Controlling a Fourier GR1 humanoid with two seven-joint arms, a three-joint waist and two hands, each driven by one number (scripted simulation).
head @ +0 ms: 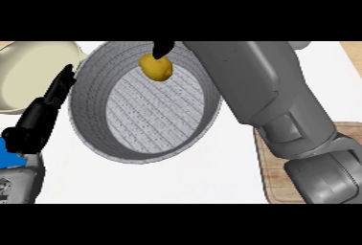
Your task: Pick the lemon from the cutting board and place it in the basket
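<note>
The yellow lemon (156,68) hangs over the far inner side of the round grey woven basket (92,129), which fills the middle of the view. My right hand (163,48) is mostly hidden behind its grey forearm. Only a black finger shows, curled onto the lemon's top and holding it. The wooden cutting board (271,165) lies at the lower right, largely covered by the right arm. Beside the basket's left rim, my left hand (44,111) stands open with straight fingers pointing up.
A cream bowl (28,72) sits at the upper left, touching the basket's rim. A blue object (8,157) shows at the left edge by my left wrist. White counter runs below the basket.
</note>
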